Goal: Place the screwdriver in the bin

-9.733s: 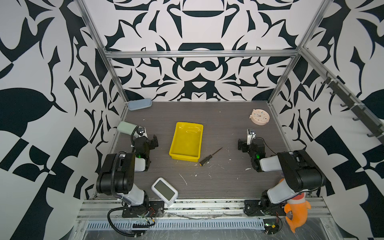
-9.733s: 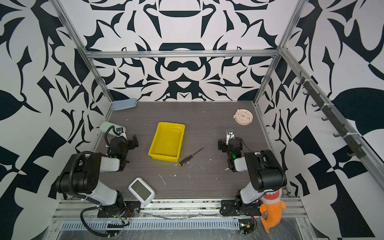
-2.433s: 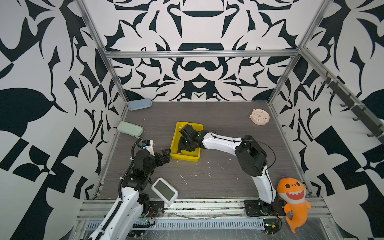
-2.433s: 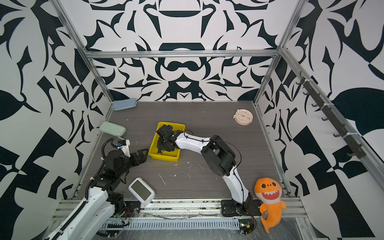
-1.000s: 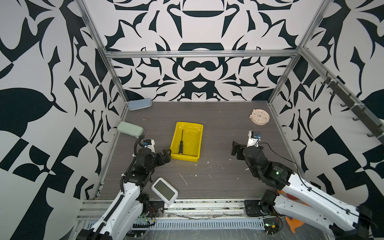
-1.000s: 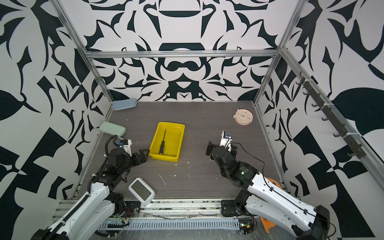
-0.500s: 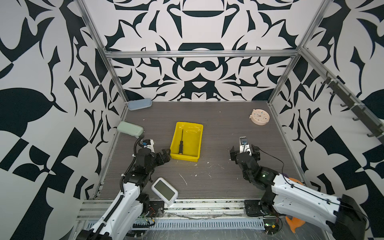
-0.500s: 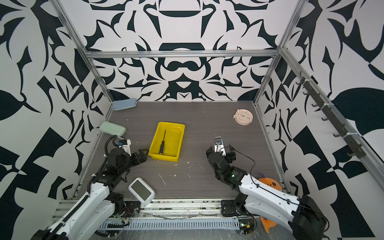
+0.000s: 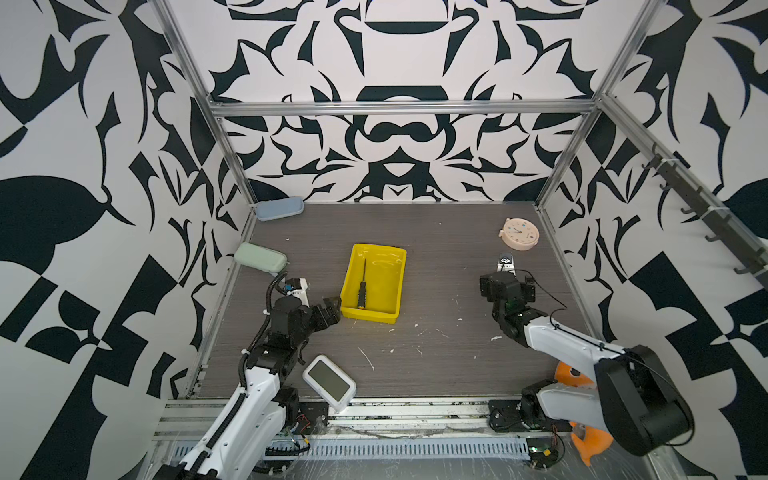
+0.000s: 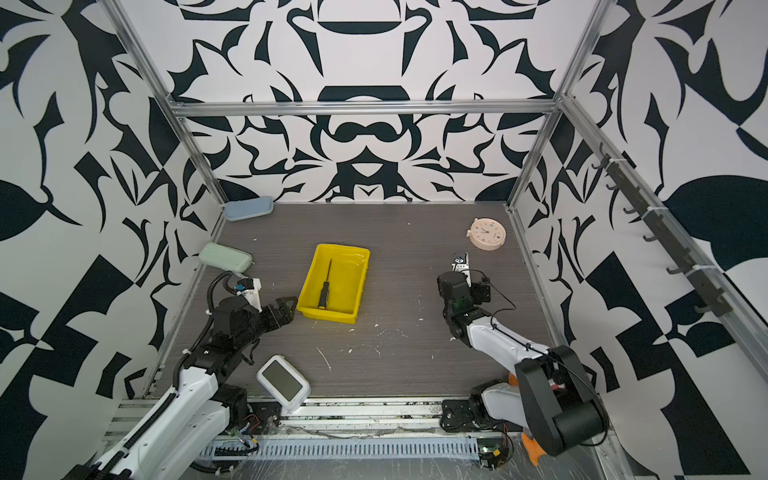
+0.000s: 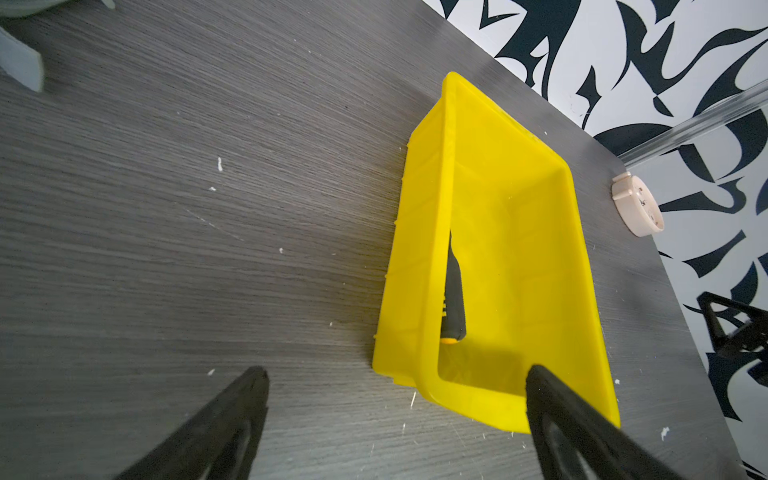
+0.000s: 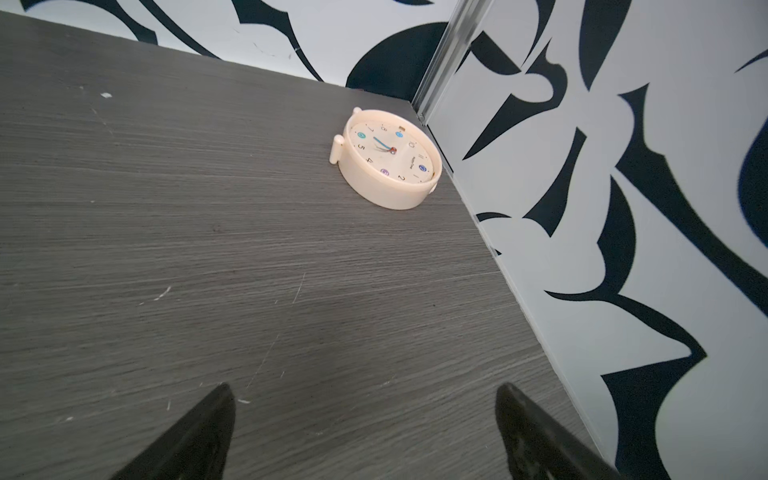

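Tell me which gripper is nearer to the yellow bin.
Left. The left gripper sits open at the near left corner of the bin; the right gripper is well off to its right, facing the clock.

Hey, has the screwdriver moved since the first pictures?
Yes. The screwdriver went from the tabletop, just off the yellow bin's near right corner, to inside the bin, lying along its left wall.
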`<state>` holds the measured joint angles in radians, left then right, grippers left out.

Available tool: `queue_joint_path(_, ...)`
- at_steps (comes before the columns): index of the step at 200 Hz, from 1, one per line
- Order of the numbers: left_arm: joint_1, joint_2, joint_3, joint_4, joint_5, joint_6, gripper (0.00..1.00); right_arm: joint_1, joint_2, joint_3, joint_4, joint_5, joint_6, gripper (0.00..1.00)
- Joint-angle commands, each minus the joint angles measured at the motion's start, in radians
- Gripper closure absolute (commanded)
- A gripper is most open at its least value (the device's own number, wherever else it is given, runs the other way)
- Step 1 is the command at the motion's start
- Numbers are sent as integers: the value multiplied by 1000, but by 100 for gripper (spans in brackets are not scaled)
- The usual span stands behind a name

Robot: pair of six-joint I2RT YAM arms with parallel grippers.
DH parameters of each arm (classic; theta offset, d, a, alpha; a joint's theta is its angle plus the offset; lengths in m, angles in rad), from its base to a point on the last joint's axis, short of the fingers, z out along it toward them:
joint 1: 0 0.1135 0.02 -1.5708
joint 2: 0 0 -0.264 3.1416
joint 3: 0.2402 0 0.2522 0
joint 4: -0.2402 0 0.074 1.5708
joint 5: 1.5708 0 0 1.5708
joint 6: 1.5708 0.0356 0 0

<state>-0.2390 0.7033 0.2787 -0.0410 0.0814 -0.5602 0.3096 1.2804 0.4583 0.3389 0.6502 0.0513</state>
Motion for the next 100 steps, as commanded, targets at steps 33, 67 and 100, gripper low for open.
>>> queue_joint_path(33,-3,-5,10,26,21,-1,1,-42,138,36,201,-44,-9,0)
queue_joint_path(67,-3,-5,10,24,6,-3,1,-57,193,18,304,-53,-48,0)
queue_joint_path(100,-3,6,-7,65,-25,-19,1,-141,227,-48,456,-105,9,0)
